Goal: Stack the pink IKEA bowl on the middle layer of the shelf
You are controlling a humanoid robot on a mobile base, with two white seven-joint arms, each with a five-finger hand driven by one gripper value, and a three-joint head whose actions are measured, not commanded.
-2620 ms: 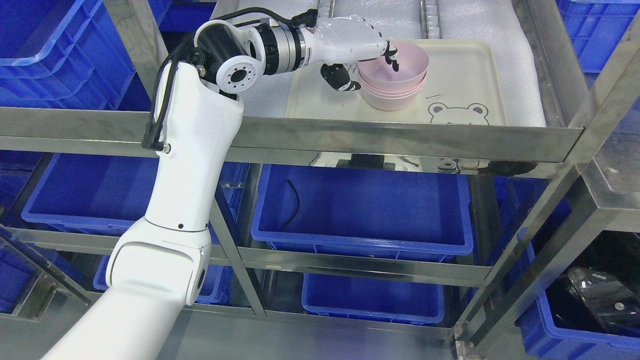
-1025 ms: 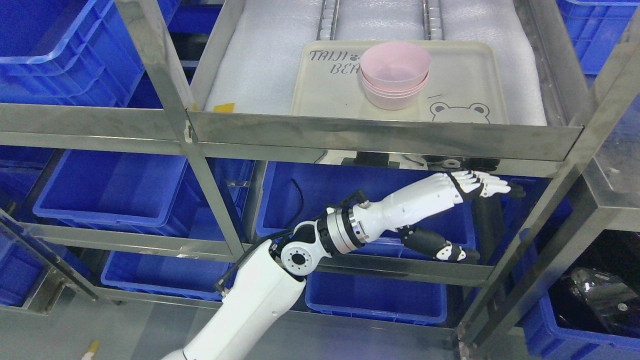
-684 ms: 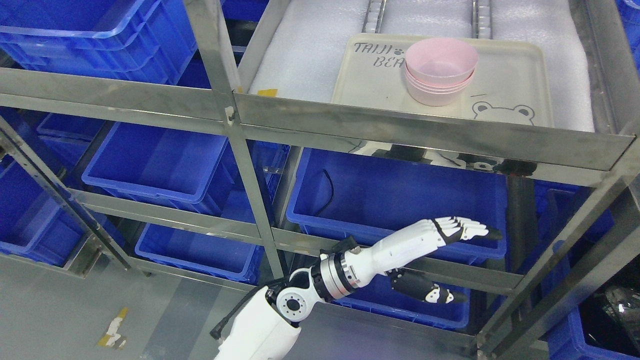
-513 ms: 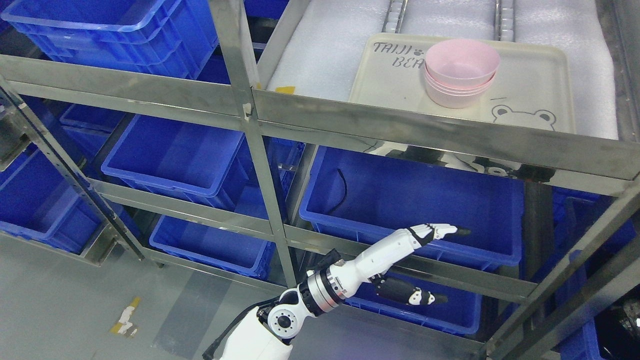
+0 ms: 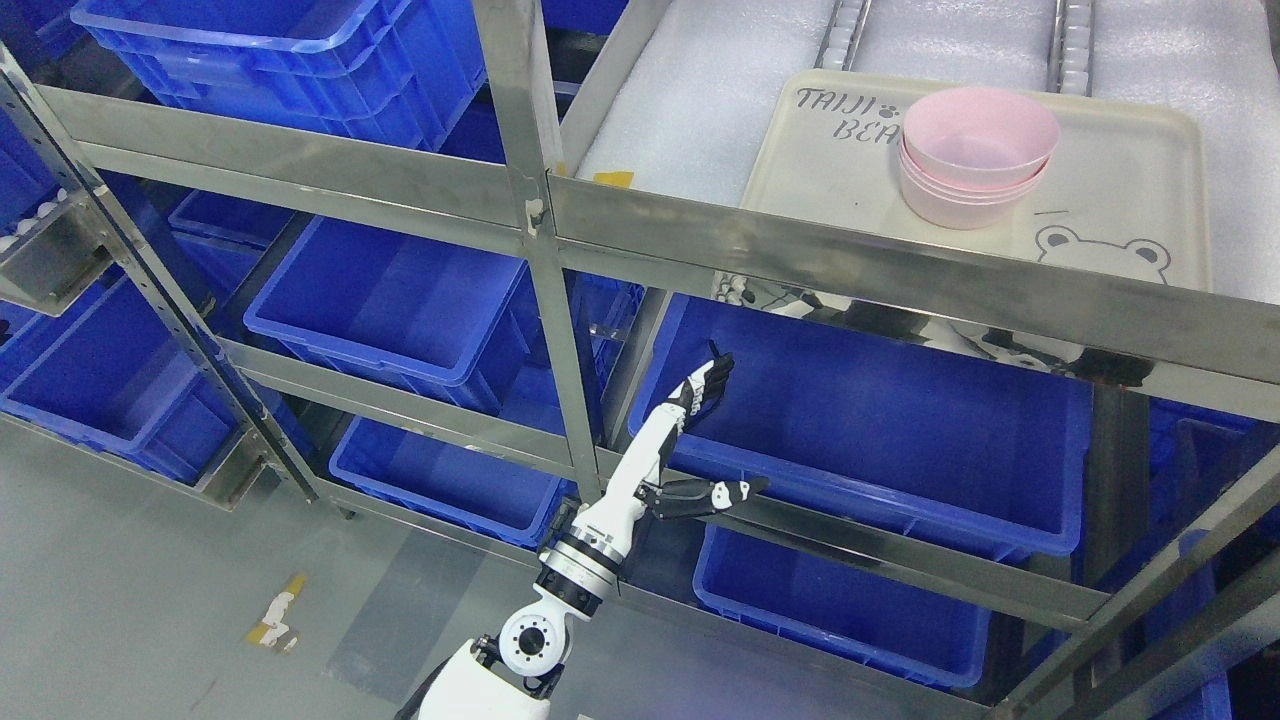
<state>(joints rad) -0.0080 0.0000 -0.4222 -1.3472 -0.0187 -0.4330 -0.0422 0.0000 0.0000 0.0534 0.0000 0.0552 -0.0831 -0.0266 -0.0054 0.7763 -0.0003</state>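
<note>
A stack of pink bowls (image 5: pixel 978 152) stands upright on a cream tray (image 5: pixel 1120 170) with a bear print, on the foam-lined steel shelf at the upper right. My left hand (image 5: pixel 703 412) is far below it, in front of the lower shelf level, beside a large blue bin (image 5: pixel 880 430). Its fingers (image 5: pixel 704 380) point forward and its thumb sticks out to the right; the hand is open and holds nothing. The left arm rises from the bottom edge, left of the middle. The right arm is out of view.
A steel upright post (image 5: pixel 545 250) and horizontal rails (image 5: pixel 900 270) frame the shelves. Blue bins fill the lower levels (image 5: pixel 400 300) and the upper left (image 5: pixel 290 50). Grey floor (image 5: pixel 150 600) lies at the lower left.
The left hand let go of the top pink bowl, dropped below the shelf and swung left, fingers now pointing forward. The camera has shifted, so the shelf and bowls appear further right.
</note>
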